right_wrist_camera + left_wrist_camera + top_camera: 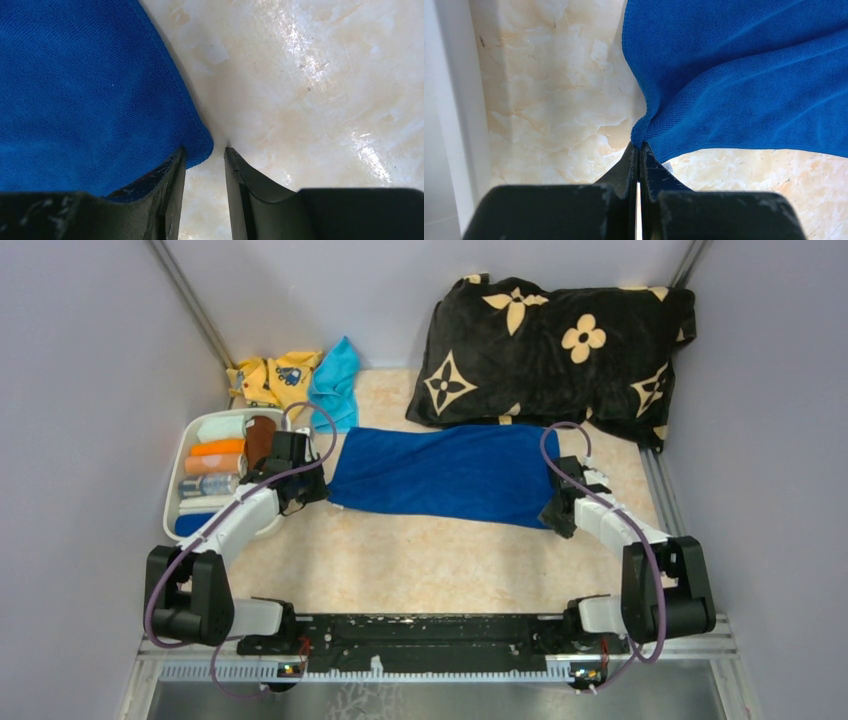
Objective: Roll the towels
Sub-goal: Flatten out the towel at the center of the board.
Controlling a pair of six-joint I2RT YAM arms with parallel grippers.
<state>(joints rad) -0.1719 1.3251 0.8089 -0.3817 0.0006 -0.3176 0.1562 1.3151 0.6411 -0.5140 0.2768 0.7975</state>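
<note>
A black cushion with beige flowers leans into the far right corner of the marble table, and a crumpled yellow cloth with a blue print lies in the far left corner. A white bin stands at the left edge, holding a mint roll, an orange roll, a peach roll and what may be a printed one nearer, too small to tell.

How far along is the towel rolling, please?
Looks done: brown towel rolled in the white bin. In hand: left gripper pinches a corner of the flat dark blue towel; right gripper straddles another, jaws open. Left: rolling it and the crumpled light cyan cloth.
</note>
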